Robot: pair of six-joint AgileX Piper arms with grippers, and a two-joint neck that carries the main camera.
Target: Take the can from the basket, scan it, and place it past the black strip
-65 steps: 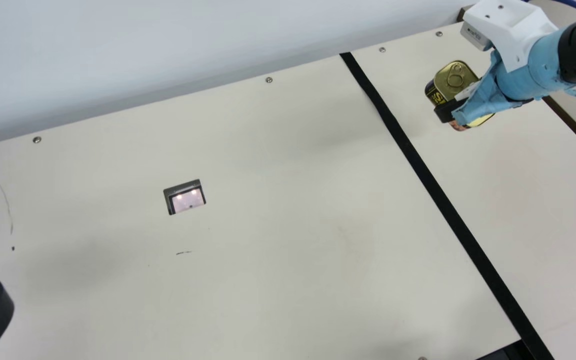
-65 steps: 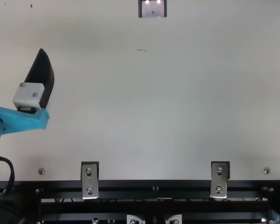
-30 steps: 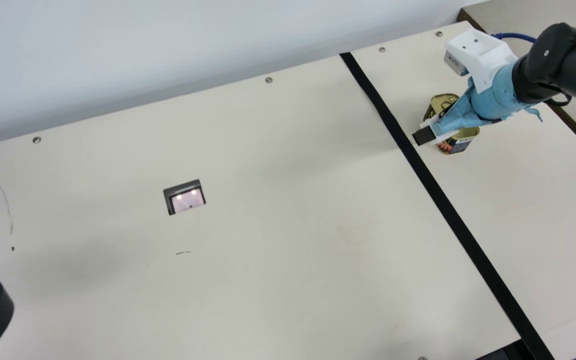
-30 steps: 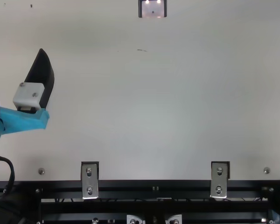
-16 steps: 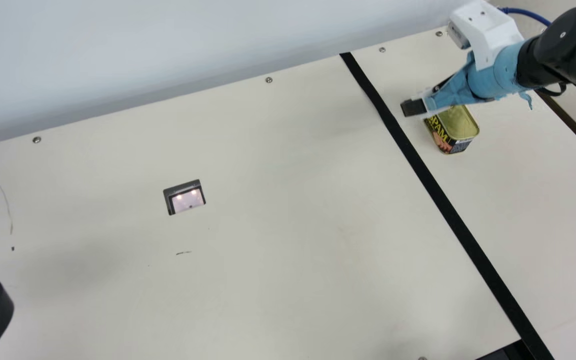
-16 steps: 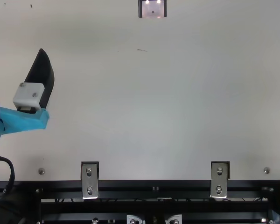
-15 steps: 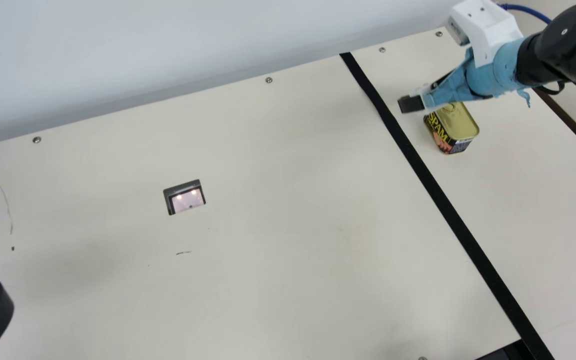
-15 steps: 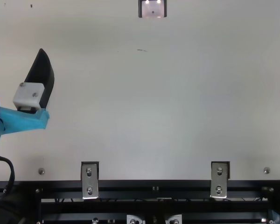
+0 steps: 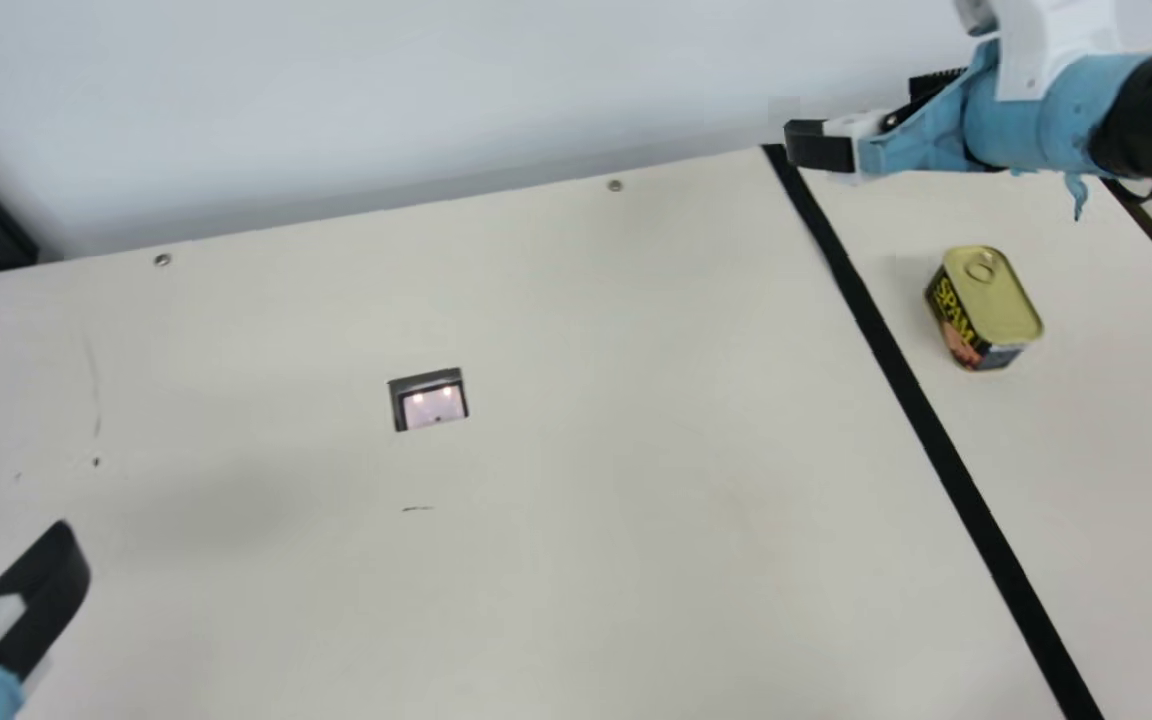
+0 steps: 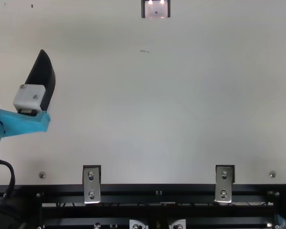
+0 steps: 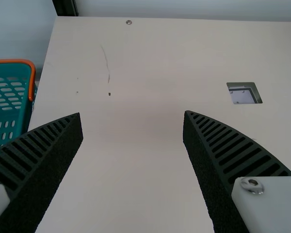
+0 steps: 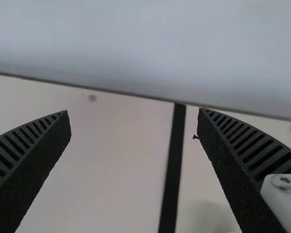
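The gold-lidded can [image 9: 996,295] stands upright on the table, to the right of the black strip [image 9: 921,410]. Above and behind it, apart from it, my right gripper [image 9: 861,112] is open; between the fingers of the right gripper [image 12: 133,111] in its wrist view lies nothing. Far to the left in the top view is my left gripper [image 10: 17,56], also open; the left wrist view shows the left gripper [image 11: 132,114] holding nothing. A scanner window [image 9: 431,405] is set into the table left of the strip. The teal basket [image 11: 12,104] has an orange rim; its inside is mostly cut off.
A pale wall [image 9: 436,90] runs along the table's far edge. Bare tabletop [image 9: 636,450] spreads between the scanner window and the strip. Metal brackets [image 10: 91,183] and a black rail [image 10: 157,191] line the near edge in the top view.
The can, earlier between my right gripper's fingers, was set down and let go; that gripper has risen away and back. The neck camera has turned. My left arm kept still.
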